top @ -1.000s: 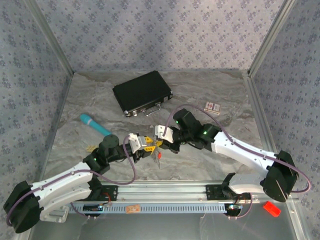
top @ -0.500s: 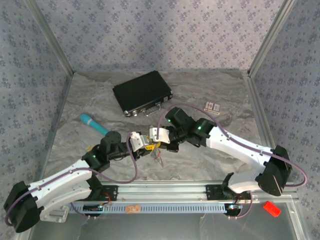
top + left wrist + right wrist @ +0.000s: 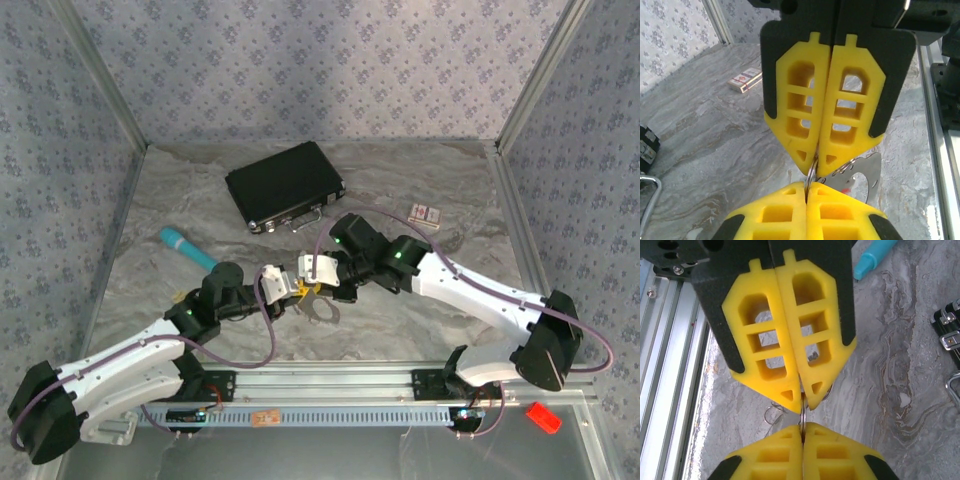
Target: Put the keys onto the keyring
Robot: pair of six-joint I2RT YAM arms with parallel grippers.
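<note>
Yellow-padded, the left gripper [image 3: 298, 291] and the right gripper [image 3: 312, 286] meet tip to tip a little closer to the tabletop's [image 3: 390, 325] near edge than to its middle. Each has its jaws pressed together on the keyring [image 3: 322, 308]. In the left wrist view the left gripper [image 3: 807, 189] rises from below and the right gripper [image 3: 816, 161] comes down from above, both nipping the same thin wire loop [image 3: 811, 175] of it. A flat silvery part [image 3: 862, 170] with a beaded edge sits just beside that loop, well above the marbled surface. The right wrist view gives the mirror: right gripper [image 3: 802, 427] below, left gripper [image 3: 803, 401] above, the loop [image 3: 802, 414] between them. A black case [image 3: 286, 186] lies toward the far edge, a teal stick [image 3: 188, 248] near the left edge, and a small box [image 3: 425, 213] toward the far right corner.
</note>
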